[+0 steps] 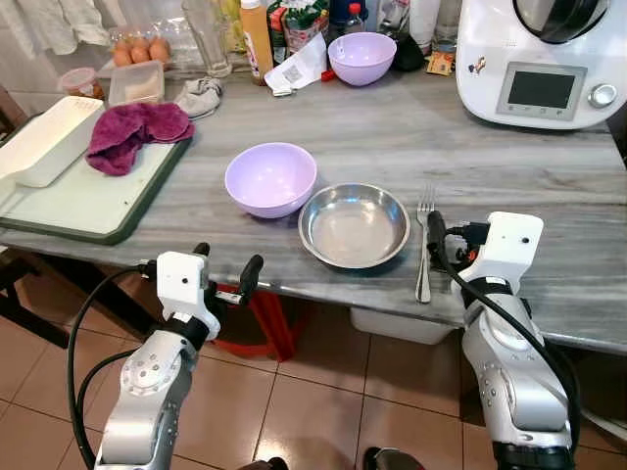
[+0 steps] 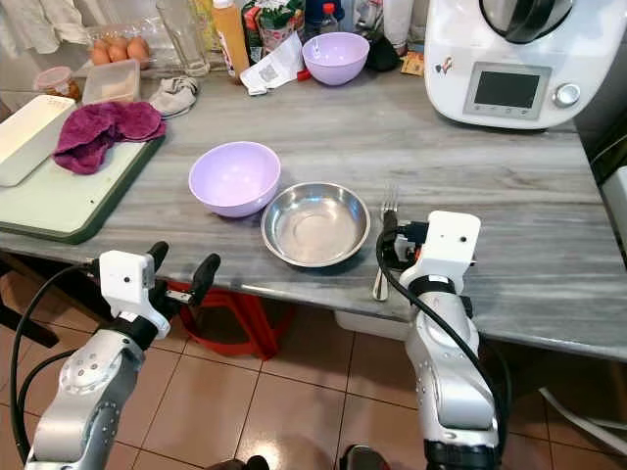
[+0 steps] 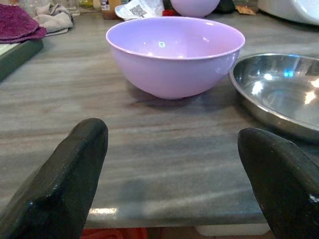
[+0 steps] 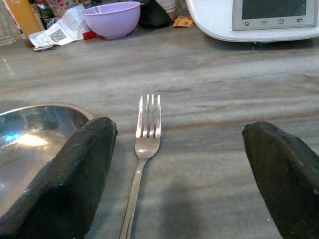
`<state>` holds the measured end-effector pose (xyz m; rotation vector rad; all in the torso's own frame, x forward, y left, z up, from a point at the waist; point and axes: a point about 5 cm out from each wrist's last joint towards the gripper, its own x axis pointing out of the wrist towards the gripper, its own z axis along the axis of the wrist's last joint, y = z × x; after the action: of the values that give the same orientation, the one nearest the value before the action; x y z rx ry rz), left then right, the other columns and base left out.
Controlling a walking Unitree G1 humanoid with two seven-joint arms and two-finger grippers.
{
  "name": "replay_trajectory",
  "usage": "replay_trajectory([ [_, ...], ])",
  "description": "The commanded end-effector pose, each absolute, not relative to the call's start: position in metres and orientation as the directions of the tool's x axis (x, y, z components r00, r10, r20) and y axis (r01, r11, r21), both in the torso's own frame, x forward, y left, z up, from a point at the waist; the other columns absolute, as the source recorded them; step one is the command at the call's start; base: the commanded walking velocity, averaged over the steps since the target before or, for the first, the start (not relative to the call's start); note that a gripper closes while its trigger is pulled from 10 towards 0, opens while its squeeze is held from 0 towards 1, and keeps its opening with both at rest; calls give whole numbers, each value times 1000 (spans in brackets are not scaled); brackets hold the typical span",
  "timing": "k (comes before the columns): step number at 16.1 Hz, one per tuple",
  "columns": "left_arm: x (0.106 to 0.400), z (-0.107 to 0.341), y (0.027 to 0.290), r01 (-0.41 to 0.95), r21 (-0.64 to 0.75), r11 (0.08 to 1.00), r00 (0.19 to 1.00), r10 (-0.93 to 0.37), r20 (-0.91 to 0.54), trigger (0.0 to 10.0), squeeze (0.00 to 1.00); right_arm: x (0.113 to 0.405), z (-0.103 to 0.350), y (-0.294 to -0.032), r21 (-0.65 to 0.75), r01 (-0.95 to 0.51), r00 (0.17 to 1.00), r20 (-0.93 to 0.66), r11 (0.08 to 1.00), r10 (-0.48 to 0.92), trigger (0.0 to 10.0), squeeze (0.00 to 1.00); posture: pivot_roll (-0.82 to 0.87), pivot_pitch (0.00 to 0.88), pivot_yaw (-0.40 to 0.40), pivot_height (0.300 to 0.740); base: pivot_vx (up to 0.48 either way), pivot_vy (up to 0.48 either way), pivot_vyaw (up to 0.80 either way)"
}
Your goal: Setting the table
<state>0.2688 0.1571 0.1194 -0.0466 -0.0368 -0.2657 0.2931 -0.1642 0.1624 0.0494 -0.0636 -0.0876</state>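
Observation:
A lilac bowl and a steel bowl stand side by side near the front edge of the grey marble table. A fork lies just right of the steel bowl, tines pointing away from me. My right gripper is open at the table's front edge, right by the fork's handle, and the fork lies below its fingers. My left gripper is open in front of the table edge, facing the lilac bowl, nothing held.
A second lilac bowl sits at the back among bottles and a glass. A white kitchen machine fills the back right. At left lies a green-edged board with a magenta towel and a white box.

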Motion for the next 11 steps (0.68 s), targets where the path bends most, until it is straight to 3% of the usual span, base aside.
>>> replay_trajectory([
  [1,268,120,158,248,-26,968,968,-247,40,10000,0,289,162,-162,57,76,995,59,995,-79,10000,502,-154,156,72,740,0,0,-738],
  [2,268,120,158,236,-18,971,971,-236,37,10000,0,288,162,-162,57,76,995,59,995,-79,10000,506,-155,158,74,740,0,0,-712],
  [5,271,121,161,218,0,976,975,-218,37,10000,0,286,163,-161,59,64,995,68,996,-68,10000,0,-156,162,77,740,0,0,-704],
  [9,273,122,161,206,12,979,978,-206,34,10000,0,286,166,-158,54,46,995,86,997,-50,10000,0,-156,161,79,740,0,0,0],
  [11,274,121,160,202,15,979,979,-202,31,10000,0,286,165,-158,68,50,995,83,996,-56,10000,0,-158,161,76,740,-278,0,0],
])
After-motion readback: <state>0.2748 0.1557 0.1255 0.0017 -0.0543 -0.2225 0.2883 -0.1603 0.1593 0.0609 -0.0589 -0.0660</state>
